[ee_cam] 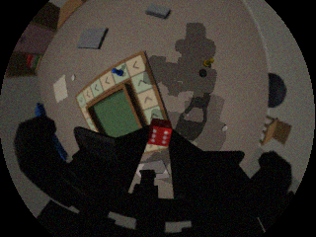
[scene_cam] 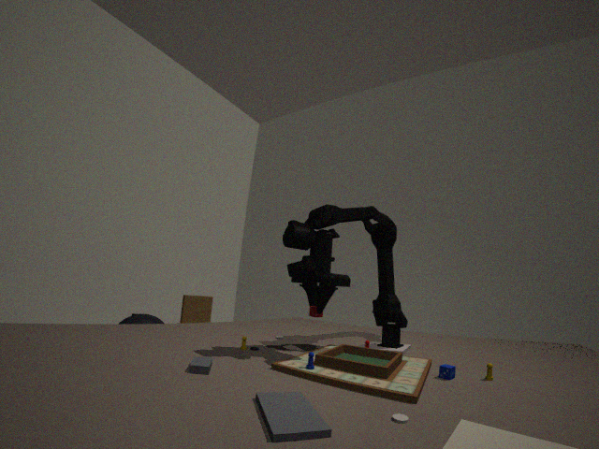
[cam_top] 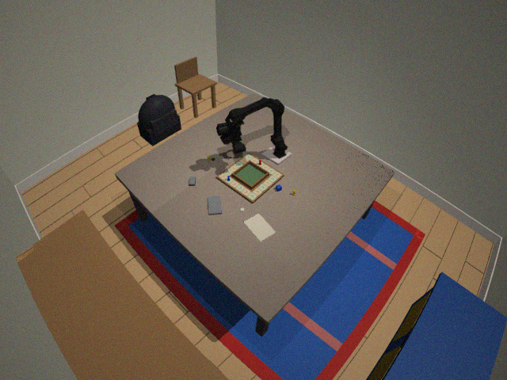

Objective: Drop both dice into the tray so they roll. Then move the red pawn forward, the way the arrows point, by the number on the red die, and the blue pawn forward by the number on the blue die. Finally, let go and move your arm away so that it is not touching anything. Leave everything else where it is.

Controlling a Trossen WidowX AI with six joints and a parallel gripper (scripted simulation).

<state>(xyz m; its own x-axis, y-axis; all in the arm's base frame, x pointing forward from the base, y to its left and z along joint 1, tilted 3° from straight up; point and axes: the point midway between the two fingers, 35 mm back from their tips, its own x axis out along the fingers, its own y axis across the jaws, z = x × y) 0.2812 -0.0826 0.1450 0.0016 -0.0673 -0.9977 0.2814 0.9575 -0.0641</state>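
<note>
Grey-brown tabletop (cam_top: 327,212), far-edge region: black parallel-jaw gripper (scene_cam: 316,309) pinches the small red die (scene_cam: 315,311), raised above the surface. Green-floored wooden tray (scene_cam: 360,366) lies toward the table centre from it, inside the board's track of squares in the wrist view.

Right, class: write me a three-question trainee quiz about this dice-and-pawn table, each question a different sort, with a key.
1. True or false: the claw is shut on the red die.
2. Where is the blue die? A) in the tray B) on the table beside the board C) in the claw
3. Fill in: the blue pawn stands on the ____.

Key: 1 true; 2 B; 3 board, outside the tray.
</note>
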